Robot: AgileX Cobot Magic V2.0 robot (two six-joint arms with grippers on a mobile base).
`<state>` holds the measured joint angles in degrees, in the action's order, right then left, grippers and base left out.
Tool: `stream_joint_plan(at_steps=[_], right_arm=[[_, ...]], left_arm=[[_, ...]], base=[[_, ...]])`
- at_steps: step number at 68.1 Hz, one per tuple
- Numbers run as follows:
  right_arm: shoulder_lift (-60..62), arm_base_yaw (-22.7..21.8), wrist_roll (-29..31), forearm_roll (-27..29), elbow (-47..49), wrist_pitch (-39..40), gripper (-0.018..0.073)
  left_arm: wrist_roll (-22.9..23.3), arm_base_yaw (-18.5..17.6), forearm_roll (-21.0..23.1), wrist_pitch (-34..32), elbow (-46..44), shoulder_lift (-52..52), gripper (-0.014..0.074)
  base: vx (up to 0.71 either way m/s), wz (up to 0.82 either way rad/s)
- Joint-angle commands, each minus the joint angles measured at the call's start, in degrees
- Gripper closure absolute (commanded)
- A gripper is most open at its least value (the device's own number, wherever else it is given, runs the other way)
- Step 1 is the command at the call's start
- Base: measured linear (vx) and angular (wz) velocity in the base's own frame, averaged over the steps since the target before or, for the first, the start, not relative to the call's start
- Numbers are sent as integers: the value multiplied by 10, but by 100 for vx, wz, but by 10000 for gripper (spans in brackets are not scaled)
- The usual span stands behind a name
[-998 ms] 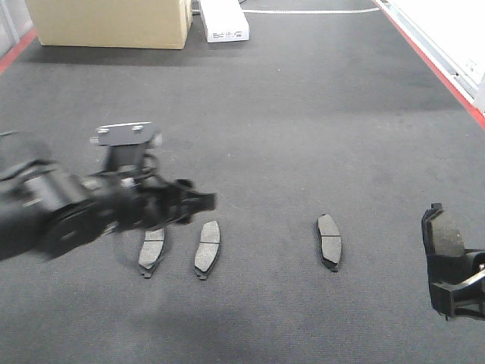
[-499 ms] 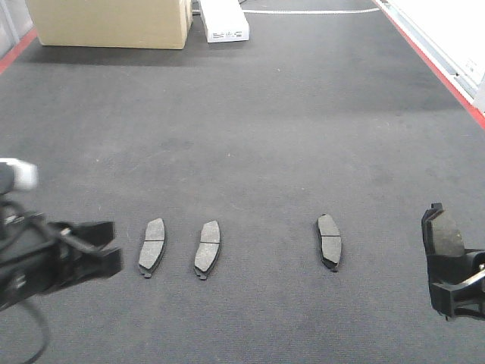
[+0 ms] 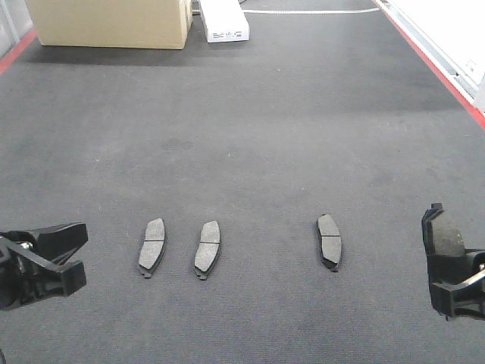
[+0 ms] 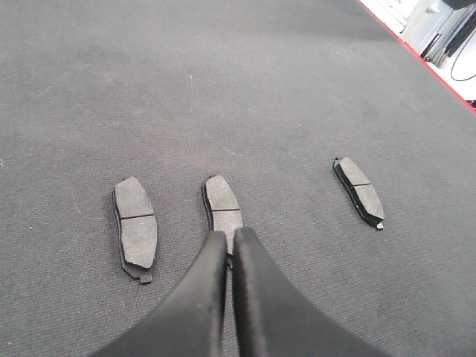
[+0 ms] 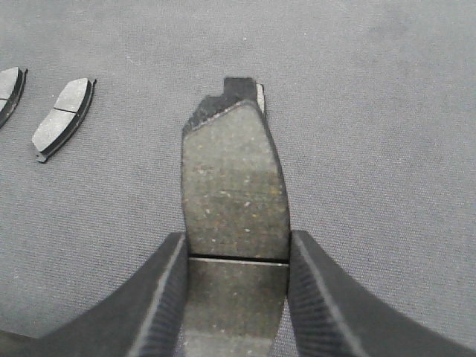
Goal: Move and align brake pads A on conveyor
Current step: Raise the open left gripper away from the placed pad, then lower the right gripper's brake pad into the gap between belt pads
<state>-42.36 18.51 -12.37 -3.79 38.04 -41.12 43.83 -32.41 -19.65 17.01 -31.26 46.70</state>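
Overhead, a wide dark grey conveyor [image 3: 303,136] with a carpet-like texture is seen filling nearly the whole front view, edged by red strips [image 3: 436,64] at 2 o'clock and at the far 10 o'clock corner. A tan cardboard box [image 3: 110,23] and a small white carton [image 3: 224,21] are set at the belt's far end, near 11 and 12 o'clock. A pale, bright surface [image 3: 447,30] is seen beyond the right strip.

Three brake pads are laid flat on the belt in a loose row toward 6 o'clock: a left pad [image 3: 152,247], a middle pad [image 3: 207,249] just beside it, and a right pad [image 3: 330,241] well apart from both. Each is crossed by a thin groove.

The left gripper [image 4: 229,242] is shown with its two black fingers pressed together and nothing between them, its tip to the left of the left pad in the front view; it is held well above the belt, touching nothing. The fourth pad [image 5: 234,186] is clamped between the fingers of the right gripper [image 5: 236,256], at 4 o'clock in the front view, and is held above the belt.
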Motion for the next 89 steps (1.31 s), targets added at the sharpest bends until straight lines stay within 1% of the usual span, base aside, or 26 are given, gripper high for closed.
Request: stream_joint_plan(at_steps=[1,33,46,52,68,73,78,84,89], right_arm=[[4,0,3,-4,18,46,535],[4,0,3,-4,18,46,535],[-3,0,-1,1,20,59,535],[-45,0,-6,8,35,59,535],[-227,1,0,54,121,60,535],[-279,17,5,59,148,62,535],[-328,43,3,61,176,72,534],[-390,69,-11,62,208,82,534],[-436,80,-19,68,241,84,534]], left_arm=[[2,-2,-6,-32,-15,-1,603],[2,-2,-6,-32,-15,-1,603],[2,-2,-6,-32,-15,-1,603],[2,-2,-6,-32,-15,-1,603],[2,-2,-6,-32,-15,-1,603],[2,-2,-6,-32,-15,-1,603],[2,-2,-6,-32,-15,-1,603],[2,-2,-5,-32,-15,-2,603],[2,-2,-5,-32,-15,-2,603]], base=[[0,0],[0,0],[0,0],[0,0],[0,0],[0,0],[0,0],[0,0],[0,0]])
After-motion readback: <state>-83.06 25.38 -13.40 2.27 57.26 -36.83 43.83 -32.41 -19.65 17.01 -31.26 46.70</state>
